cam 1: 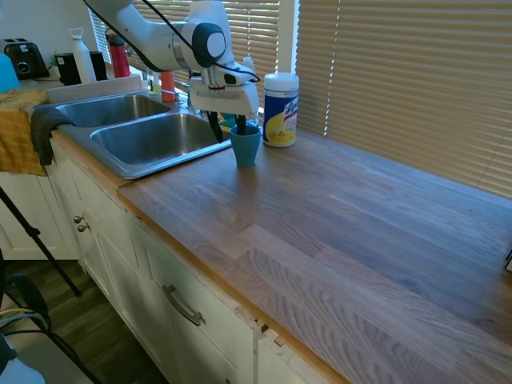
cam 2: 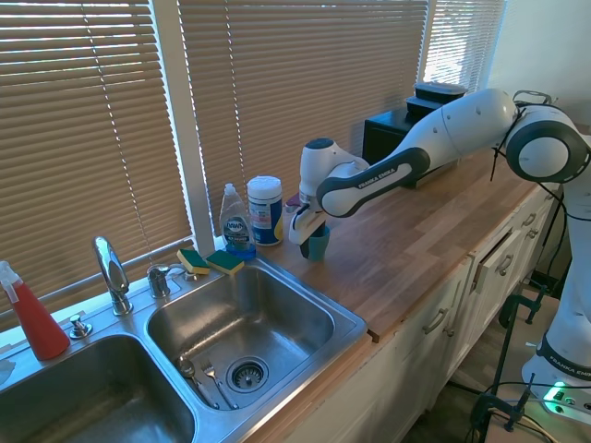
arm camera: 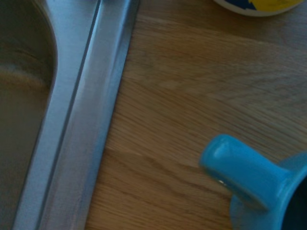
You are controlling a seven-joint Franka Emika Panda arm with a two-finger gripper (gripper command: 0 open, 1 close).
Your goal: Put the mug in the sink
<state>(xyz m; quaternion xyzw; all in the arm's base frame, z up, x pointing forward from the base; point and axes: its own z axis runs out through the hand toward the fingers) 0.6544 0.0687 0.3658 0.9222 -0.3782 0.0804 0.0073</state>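
My tool [cam 1: 229,126] hangs over the mug [cam 1: 246,146], its dark fingers [cam 1: 241,126] pointing straight down; one dips inside the mug's rim while the other sits outside toward the sink, so they straddle the wall, though I cannot tell whether they are pressing on it. The mug stands upright on the wooden tabletop [cam 1: 336,224], just beside the rim of the sink [cam 1: 152,140] and not in either basin. In my wrist view a blue handle [arm camera: 240,170] juts from the mug toward the steel edge of the sink [arm camera: 86,120], with bare wood between them. A white wipes canister [cam 1: 281,110] with a yellow label stands near the mug, on the window side. From the other side, a dish soap bottle [cam 2: 236,221] and two sponges [cam 2: 211,261] sit behind the nearer basin, and a curved faucet [cam 2: 111,272] rises between the two bowls.
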